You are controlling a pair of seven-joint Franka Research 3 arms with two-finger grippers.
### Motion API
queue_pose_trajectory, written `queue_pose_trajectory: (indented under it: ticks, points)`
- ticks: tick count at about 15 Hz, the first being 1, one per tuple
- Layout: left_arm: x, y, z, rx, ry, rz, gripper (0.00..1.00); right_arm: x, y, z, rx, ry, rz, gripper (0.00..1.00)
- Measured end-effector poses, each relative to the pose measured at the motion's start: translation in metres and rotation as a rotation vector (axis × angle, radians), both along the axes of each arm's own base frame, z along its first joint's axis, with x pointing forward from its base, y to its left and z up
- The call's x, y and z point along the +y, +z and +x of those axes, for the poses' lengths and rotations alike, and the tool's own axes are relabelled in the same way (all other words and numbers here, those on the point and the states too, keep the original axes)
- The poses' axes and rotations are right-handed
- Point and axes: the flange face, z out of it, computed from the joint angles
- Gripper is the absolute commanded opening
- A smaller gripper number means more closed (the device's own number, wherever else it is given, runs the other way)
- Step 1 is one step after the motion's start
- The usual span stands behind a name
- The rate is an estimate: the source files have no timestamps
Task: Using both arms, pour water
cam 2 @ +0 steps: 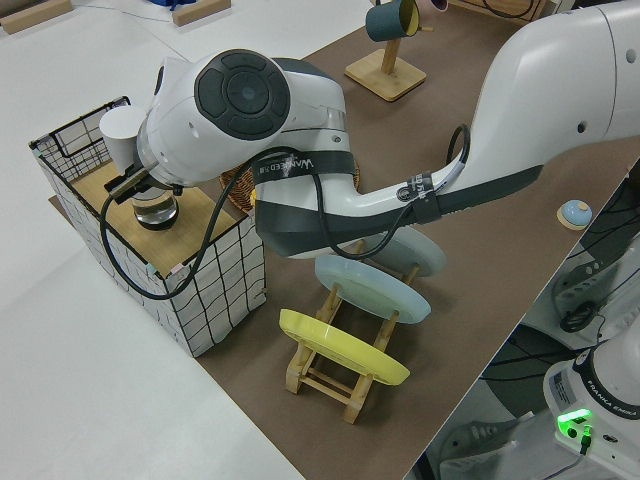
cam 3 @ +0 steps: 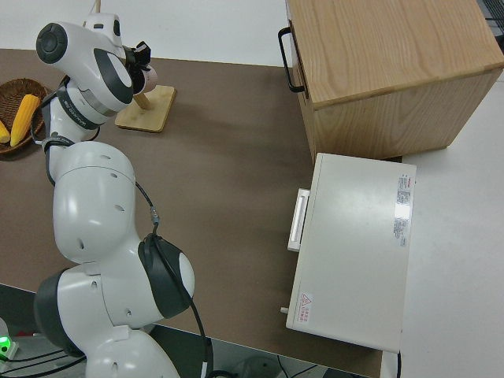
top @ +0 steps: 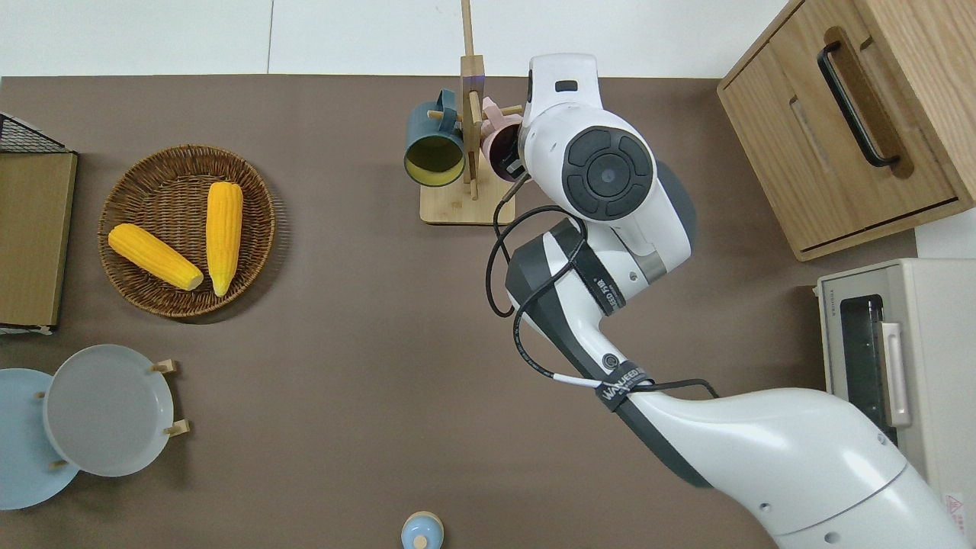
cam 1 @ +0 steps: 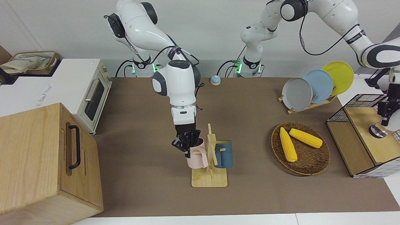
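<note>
A pink mug (cam 1: pixel 198 158) and a dark blue mug (cam 1: pixel 225 154) hang on a wooden mug rack (cam 1: pixel 209 180) in the middle of the table, on the side away from the robots. The right gripper (cam 1: pixel 186 142) is down at the pink mug's rim (top: pixel 497 145), and the mug still hangs on its peg. At the left arm's end of the table, the left gripper (cam 1: pixel 385 118) is closed around a tall white vessel with a clear lower part (cam 1: pixel 377 131). The vessel (cam 2: pixel 155 210) stands on the wooden shelf of a wire basket (cam 2: pixel 205 275). No water shows.
A wicker basket (cam 1: pixel 312 172) with two corn cobs lies between the rack and the wire basket. Nearer the robots, a plate stand (cam 1: pixel 297 93) holds grey, blue and yellow plates. A wooden cabinet (cam 1: pixel 40 162) and a toaster oven (cam 1: pixel 90 93) are at the right arm's end. A small blue bell (cam 1: pixel 215 80) sits by the arm bases.
</note>
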Motion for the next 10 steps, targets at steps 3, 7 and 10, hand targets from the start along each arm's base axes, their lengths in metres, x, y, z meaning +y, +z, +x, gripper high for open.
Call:
queue_pose_trajectory:
  ticks: [3,7,10]
  points:
    - [0.0,0.0,0.0,0.0,0.0,0.0,0.0,0.0006,0.0012,-0.0001,-0.001,-0.008,0.006,0.0]
    - [0.0,0.0001,0.0001,0.0,0.0,0.0,0.0,0.0015,0.0057,-0.001,-0.002,-0.028,0.021,0.0]
    - [0.0,0.0002,0.0001,0.0,0.0,0.0,0.0,0.001,0.0052,-0.0016,0.01,-0.062,0.032,0.0]
